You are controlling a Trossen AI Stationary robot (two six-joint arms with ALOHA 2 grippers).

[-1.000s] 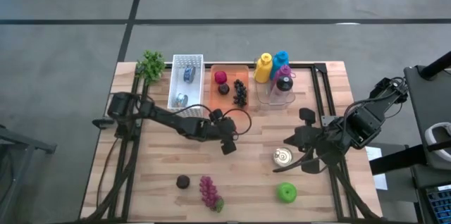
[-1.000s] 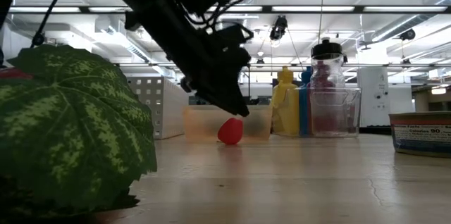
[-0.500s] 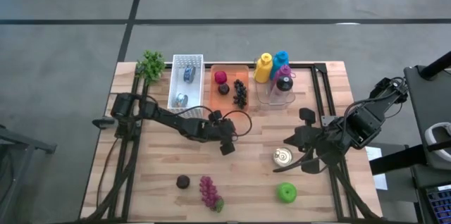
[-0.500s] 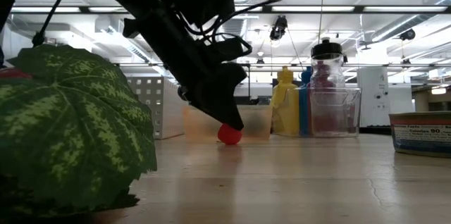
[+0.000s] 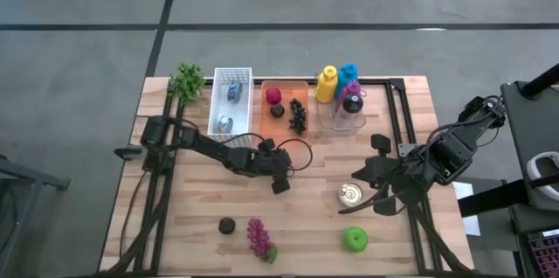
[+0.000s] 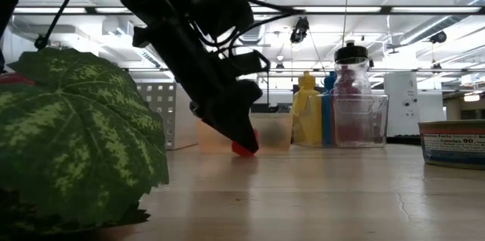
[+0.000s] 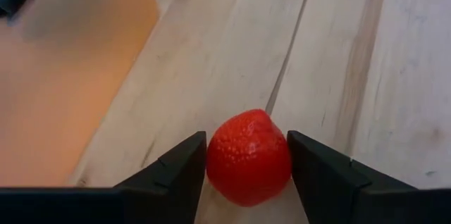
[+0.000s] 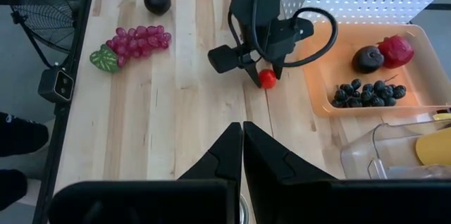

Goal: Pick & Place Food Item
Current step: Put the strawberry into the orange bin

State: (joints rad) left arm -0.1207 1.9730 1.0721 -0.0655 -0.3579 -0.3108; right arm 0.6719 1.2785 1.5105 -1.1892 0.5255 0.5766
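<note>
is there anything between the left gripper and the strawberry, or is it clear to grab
Nothing visible stands between them. In the left wrist view the strawberry sits on the wooden table right between the left gripper's two fingers, one on each side. Whether the fingers touch it, I cannot tell.

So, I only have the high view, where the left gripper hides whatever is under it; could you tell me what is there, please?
Observer: The left wrist view shows a red strawberry right at the left gripper.
Operator: Is it down yet?
Observer: In the low view it appears to touch the wooden table.
Operator: And the right gripper?
Observer: Its wrist view shows the right gripper shut, holding nothing.
</note>
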